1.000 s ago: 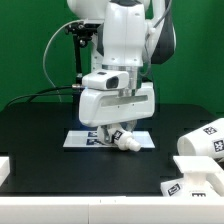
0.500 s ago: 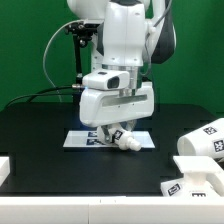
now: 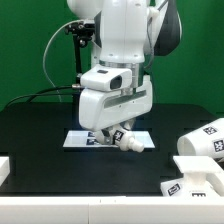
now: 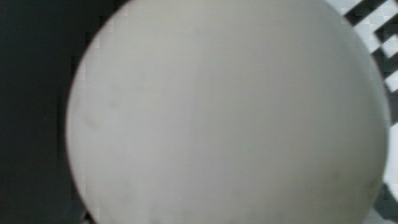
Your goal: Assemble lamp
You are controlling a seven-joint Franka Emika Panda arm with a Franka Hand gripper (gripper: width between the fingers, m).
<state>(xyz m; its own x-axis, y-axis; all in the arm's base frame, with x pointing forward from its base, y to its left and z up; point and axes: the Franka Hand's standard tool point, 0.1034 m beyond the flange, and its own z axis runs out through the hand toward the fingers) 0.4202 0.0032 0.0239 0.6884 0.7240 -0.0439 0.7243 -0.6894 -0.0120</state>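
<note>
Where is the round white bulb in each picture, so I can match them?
Exterior view: the bulb sits low in the middle, at the gripper tips, above the marker board.
Wrist view: the bulb fills nearly the whole picture.
Shared landmark: the marker board's black-and-white tags.

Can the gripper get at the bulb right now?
Probably yes: the gripper is right at the bulb, which fills the wrist view, with nothing between them. Whether it already grips it is unclear.

The bulb (image 3: 127,144) is over the end of the marker board (image 3: 80,139) toward the exterior view's right; the shade (image 3: 205,140) lies well apart, farther right, with the base (image 3: 195,186) before it.
</note>
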